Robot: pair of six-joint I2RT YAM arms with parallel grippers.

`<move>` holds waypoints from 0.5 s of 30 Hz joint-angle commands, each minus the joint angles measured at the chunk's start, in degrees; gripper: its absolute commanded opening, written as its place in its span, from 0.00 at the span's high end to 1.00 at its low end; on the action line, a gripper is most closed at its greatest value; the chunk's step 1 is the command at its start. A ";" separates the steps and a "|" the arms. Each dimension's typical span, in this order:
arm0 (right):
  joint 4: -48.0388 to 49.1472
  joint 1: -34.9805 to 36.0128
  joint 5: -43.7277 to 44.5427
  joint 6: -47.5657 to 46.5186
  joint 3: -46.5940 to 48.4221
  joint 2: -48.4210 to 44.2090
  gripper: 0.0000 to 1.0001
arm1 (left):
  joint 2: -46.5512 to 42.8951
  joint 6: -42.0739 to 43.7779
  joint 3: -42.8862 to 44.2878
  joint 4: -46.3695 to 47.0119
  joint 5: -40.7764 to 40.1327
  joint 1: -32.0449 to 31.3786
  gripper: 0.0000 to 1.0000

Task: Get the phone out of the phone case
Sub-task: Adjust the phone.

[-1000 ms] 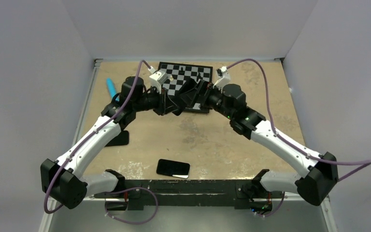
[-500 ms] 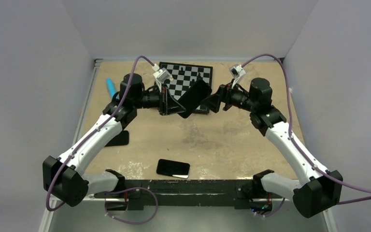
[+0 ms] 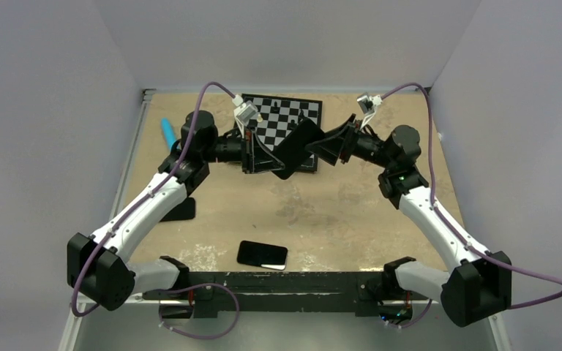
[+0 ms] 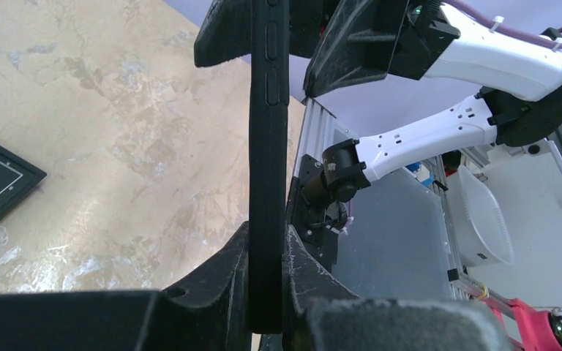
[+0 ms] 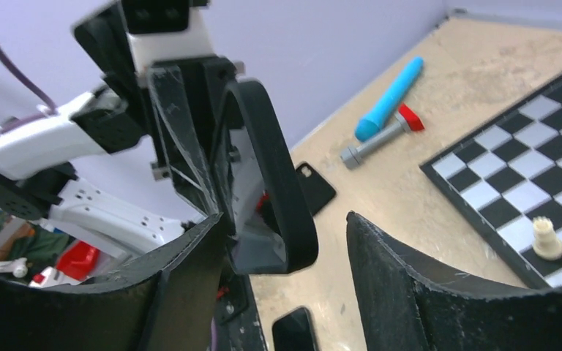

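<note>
Left pincer [image 4: 267,247] is clenching the case [image 4: 267,131] at mid-frame; right pincer [image 5: 285,223], released, is straddling its end, probably needing to close next.

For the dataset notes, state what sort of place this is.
Probably a robotics lab test cell: robot arms bolted to a table boxed in by plain white panels, with practice props such as a chessboard.
</note>
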 commanded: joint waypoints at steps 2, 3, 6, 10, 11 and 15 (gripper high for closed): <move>19.73 -0.77 -5.98 11.52 -0.38 3.27 0.40 | 0.08 -3.94 0.03 10.71 4.89 0.44 1.00; 22.39 -0.75 -6.60 13.54 -0.61 4.02 0.42 | 0.14 -4.05 -0.10 11.12 5.11 0.44 1.00; 27.93 -0.71 -6.79 17.82 -1.39 5.51 0.50 | 0.36 -4.37 -0.16 11.89 5.50 0.44 1.00; 30.07 0.94 -6.23 18.77 -1.60 6.56 0.89 | 0.17 -4.77 -0.37 11.97 4.47 0.38 1.00; 30.11 1.40 -6.31 18.70 -1.40 6.79 1.00 | -0.18 -4.48 -0.59 11.53 3.44 0.43 0.98; 29.68 1.55 -4.48 19.48 -2.55 6.09 1.00 | -4.46 0.44 -0.74 3.65 -3.37 0.47 0.62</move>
